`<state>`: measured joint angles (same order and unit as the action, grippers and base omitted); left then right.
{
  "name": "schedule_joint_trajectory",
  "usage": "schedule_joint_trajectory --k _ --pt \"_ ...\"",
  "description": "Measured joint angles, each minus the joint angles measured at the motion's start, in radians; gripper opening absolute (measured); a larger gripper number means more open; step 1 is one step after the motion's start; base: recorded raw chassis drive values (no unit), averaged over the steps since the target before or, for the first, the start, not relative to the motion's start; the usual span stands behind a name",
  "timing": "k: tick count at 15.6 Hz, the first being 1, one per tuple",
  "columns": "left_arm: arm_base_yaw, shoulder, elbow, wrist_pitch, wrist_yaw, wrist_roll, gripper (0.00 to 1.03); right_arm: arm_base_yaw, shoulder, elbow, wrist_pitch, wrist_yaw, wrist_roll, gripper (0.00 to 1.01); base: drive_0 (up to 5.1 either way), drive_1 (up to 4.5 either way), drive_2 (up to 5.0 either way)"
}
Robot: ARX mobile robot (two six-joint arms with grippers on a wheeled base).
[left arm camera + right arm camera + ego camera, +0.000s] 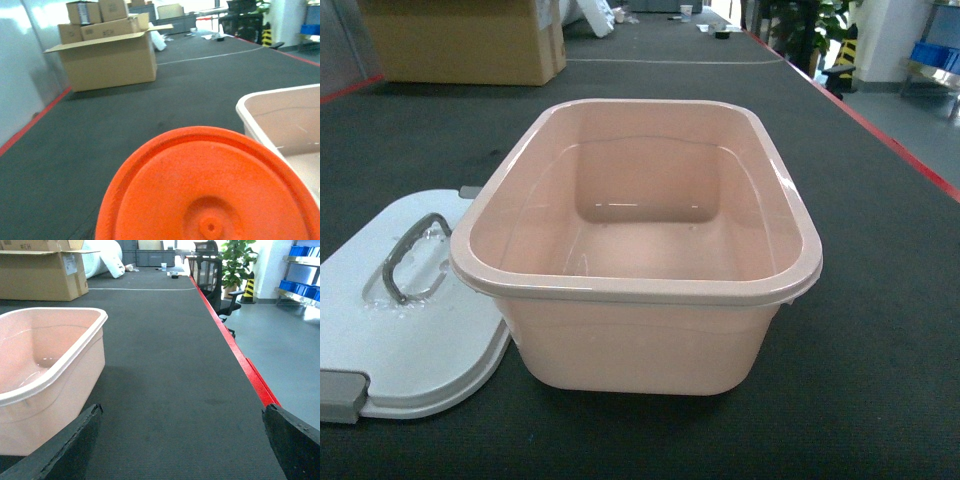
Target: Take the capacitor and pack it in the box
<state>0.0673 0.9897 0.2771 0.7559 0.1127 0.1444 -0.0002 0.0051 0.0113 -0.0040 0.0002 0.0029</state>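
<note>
Box [650, 285] one, open, lid [415, 330] one beside it, orange disc [210, 190] one.

Glossy, smooth pale pink plastic box [640, 290]; white plastic lid [390, 330], slight sheen; matt, finely textured dark table mat [880, 330]; grainy matt orange plastic disc [210, 190].

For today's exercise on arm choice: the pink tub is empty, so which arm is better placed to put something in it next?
Left, probably. An orange disc fills the left wrist view beside the rim of the tub, seemingly carried. The right gripper is open and empty.
</note>
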Motion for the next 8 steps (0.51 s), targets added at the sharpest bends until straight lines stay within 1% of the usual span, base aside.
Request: schedule_joint_trajectory --k 1,2,3,4,8 --pt "-0.174 0.391 0.25 0.085 0.04 -0.034 0.43 0.0 0.0 0.0 0.0 0.0 0.0 0.98 0.0 0.0 0.0" --pt "-0.34 0.52 0.347 0.106 0.041 -0.072 0.43 0.0 0.0 0.0 -0.001 0.0 0.0 0.98 0.0 0.0 0.0" --pt "-0.385 0.562 0.372 0.107 0.038 -0.086 0.43 0.0 0.0 0.0 -0.001 0.0 0.0 0.98 0.0 0.0 0.0" --pt "-0.414 0.596 0.39 0.105 0.025 -0.093 0.43 0.0 0.0 0.0 -0.001 0.0 0.0 0.98 0.0 0.0 0.0" --pt "-0.447 0.624 0.41 0.092 0.014 -0.111 0.43 0.0 0.0 0.0 -0.001 0.0 0.0 0.98 0.0 0.0 0.0"
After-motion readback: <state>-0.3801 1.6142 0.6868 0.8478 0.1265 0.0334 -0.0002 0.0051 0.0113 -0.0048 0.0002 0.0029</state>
